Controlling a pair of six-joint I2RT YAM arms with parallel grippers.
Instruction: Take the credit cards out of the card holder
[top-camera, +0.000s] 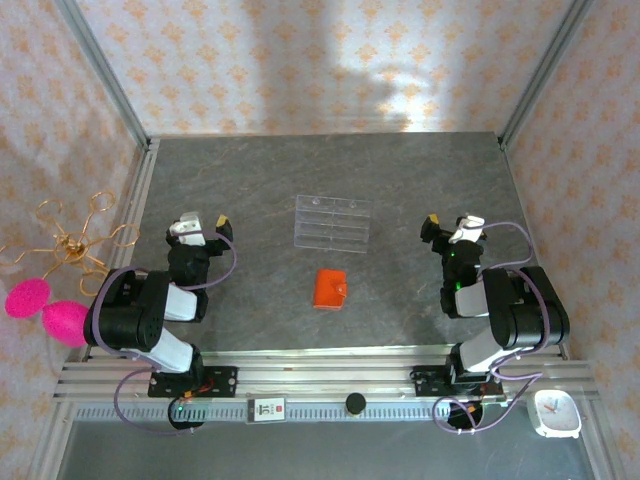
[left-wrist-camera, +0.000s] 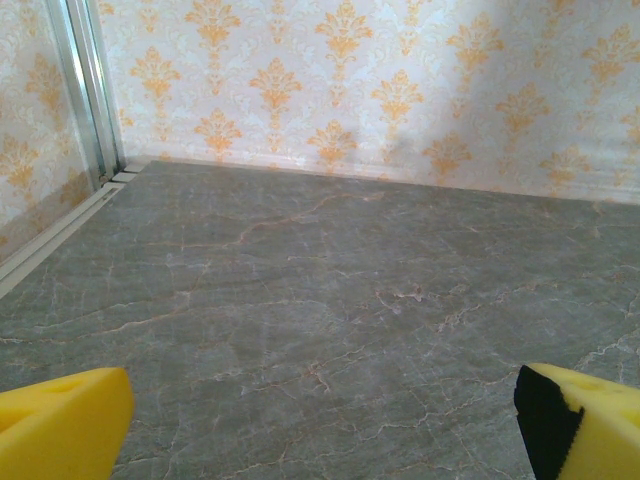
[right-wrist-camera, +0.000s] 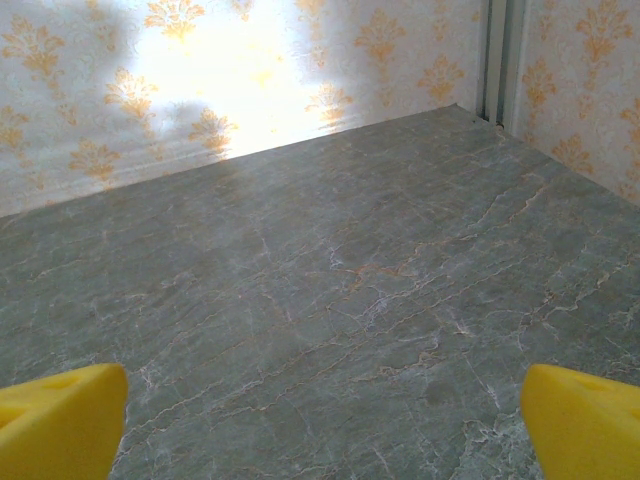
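The card holder (top-camera: 331, 288), a small orange-red wallet, lies folded shut on the grey table about midway between the two arms. The credit cards are hidden. My left gripper (top-camera: 203, 226) rests at the left, well apart from the wallet, and stands open; its yellow fingertips (left-wrist-camera: 60, 420) frame bare table with nothing between them. My right gripper (top-camera: 452, 224) sits at the right, also far from the wallet, open with yellow fingertips (right-wrist-camera: 585, 425) wide apart over bare table.
A clear acrylic tiered rack (top-camera: 332, 223) stands just behind the wallet. Patterned walls with metal corner posts (top-camera: 130, 110) close the table in. A gold wire stand (top-camera: 75, 240) and pink objects (top-camera: 45, 305) sit outside at the left.
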